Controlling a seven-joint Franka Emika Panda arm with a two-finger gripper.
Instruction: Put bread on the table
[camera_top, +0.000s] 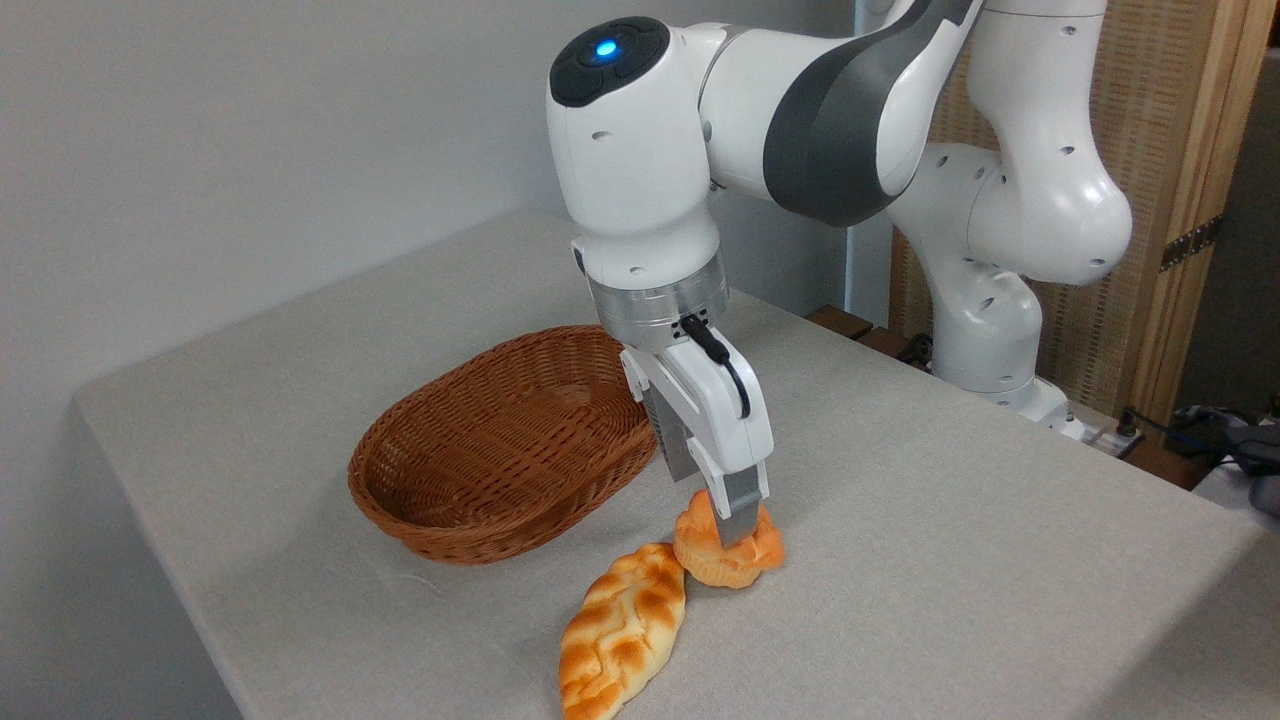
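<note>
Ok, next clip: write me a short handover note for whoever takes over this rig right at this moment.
Gripper: open at the bun, fingers pressed into its top.
Bun: down at the table cloth, right of the wicker basket, close against the tip of the braided loaf; whether they touch is unclear.
Done: bun is out of the basket, which looks empty.
Left: lift the arm clear without dragging the bun.

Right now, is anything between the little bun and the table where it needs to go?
Nothing visible. The bread, released by the gripper, sits at the table surface, beside the braided loaf.
</note>
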